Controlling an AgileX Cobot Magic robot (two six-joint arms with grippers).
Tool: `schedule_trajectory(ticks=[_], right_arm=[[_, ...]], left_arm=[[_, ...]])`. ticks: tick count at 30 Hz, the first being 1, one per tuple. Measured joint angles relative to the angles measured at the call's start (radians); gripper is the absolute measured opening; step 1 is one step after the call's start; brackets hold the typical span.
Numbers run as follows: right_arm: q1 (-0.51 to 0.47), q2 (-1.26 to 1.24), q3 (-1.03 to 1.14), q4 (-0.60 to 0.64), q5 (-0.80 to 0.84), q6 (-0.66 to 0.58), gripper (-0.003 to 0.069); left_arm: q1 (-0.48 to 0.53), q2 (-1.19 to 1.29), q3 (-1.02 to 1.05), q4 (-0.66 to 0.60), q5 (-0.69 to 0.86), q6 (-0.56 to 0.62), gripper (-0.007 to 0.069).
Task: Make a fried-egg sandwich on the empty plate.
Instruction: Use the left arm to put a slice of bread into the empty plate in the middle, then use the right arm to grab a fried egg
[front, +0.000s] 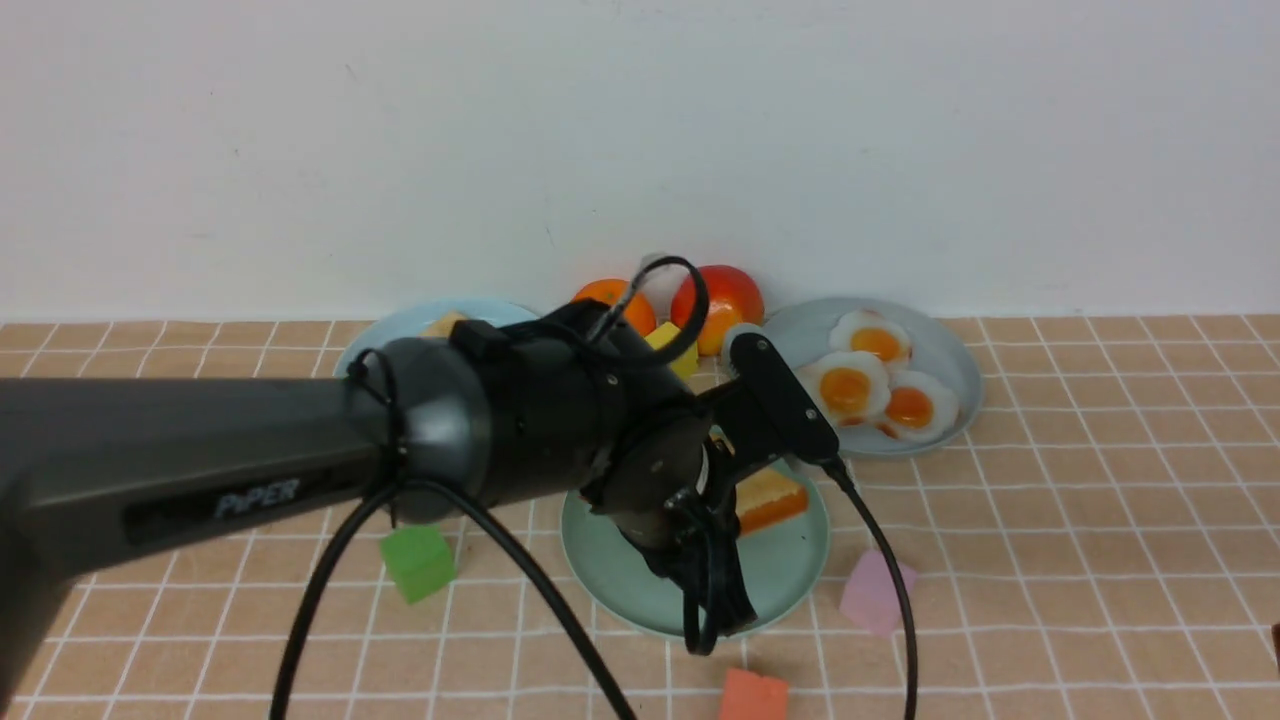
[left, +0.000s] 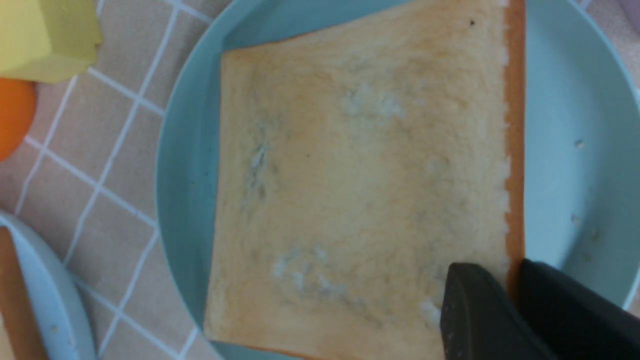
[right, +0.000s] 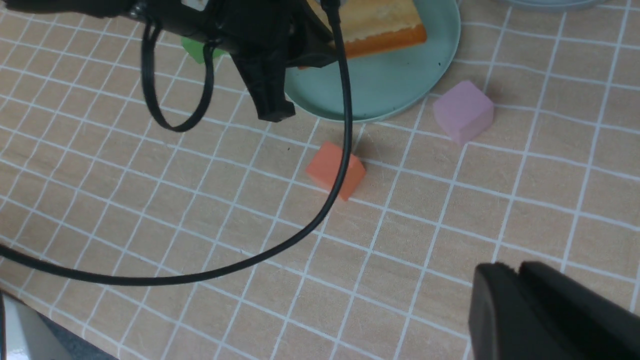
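My left end effector (left: 502, 285) pinches the toast (left: 360, 175) by its crust on the green plate (left: 575, 125), eggs (front: 875, 385) lying off right, nearer my right end effector (right: 517, 272), closed and empty.

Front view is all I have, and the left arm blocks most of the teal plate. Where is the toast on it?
Observer: From the left wrist view, the toast spans the middle of the plate, with rim showing on both sides.
Operator: Is the left pincer gripping it?
Observer: It looks so. The left pincer is at one corner of the toast, its fingers close together with the crust edge between them.
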Motion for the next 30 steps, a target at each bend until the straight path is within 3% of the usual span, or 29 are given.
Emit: schedule_trajectory(ticks=[3,7,12,17,20,27,30], right_arm=[[0.0,0.0,0.0,-0.002,0.004,0.0,0.0086],[0.0,0.0,0.0,-0.01,0.007,0.002,0.0143],[0.0,0.027,0.0,-0.011,-0.003,0.032,0.0292],[0.0,0.151,0.0,-0.003,-0.061,0.052,0.0391],[0.0,0.282,-0.005,0.005,-0.146,0.055,0.0405],[0.0,0.625,-0.172,0.058,-0.248,0.056,0.0409],[0.0,0.773,-0.275,0.081,-0.256,0.035,0.041]], left_arm=[[0.0,0.019,0.0,0.0,-0.012,0.0,0.0124],[-0.001,0.027,0.0,-0.019,-0.011,0.0,0.0246],[-0.003,-0.03,0.0,-0.09,0.024,-0.019,0.0412],[-0.029,-0.206,-0.021,-0.15,0.123,-0.057,0.0446],[-0.05,-0.389,-0.031,-0.172,0.167,-0.169,0.0367],[-0.052,-0.766,0.133,-0.148,0.172,-0.305,-0.0001],[-0.052,-0.902,0.261,-0.149,0.118,-0.312,-0.0013]])
